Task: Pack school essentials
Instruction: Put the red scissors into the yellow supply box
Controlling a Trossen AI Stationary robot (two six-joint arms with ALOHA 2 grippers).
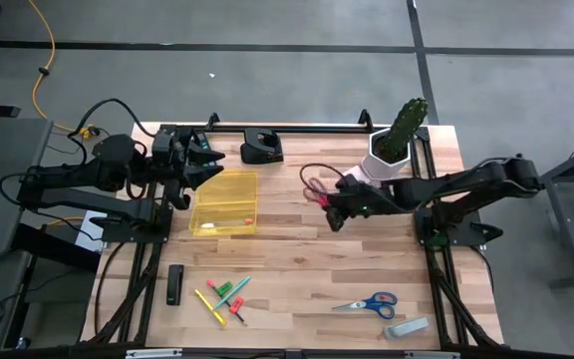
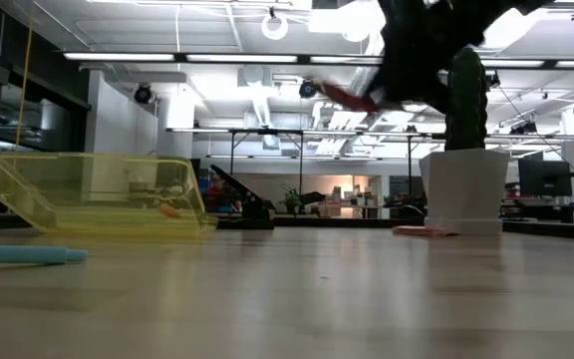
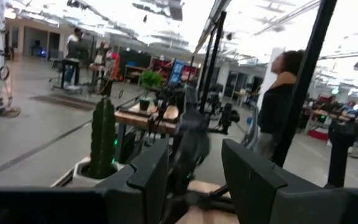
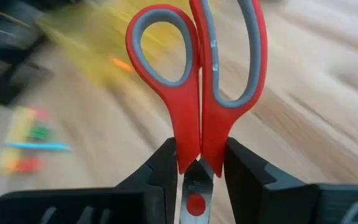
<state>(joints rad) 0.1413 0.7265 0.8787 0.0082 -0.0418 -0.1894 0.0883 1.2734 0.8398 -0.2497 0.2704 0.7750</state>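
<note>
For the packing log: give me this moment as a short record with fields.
right hand: shut on red-handled steel scissors, lifted above the table
left hand: open, raised high above the table
box contents: one small orange item, one small white item
still on wooden table: blue-handled scissors, coloured pens

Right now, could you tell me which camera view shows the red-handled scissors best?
The right wrist view: the red-handled scissors fill it, clamped in the right end effector. High view shows small handles; low view a red sliver; left wrist view none.
</note>
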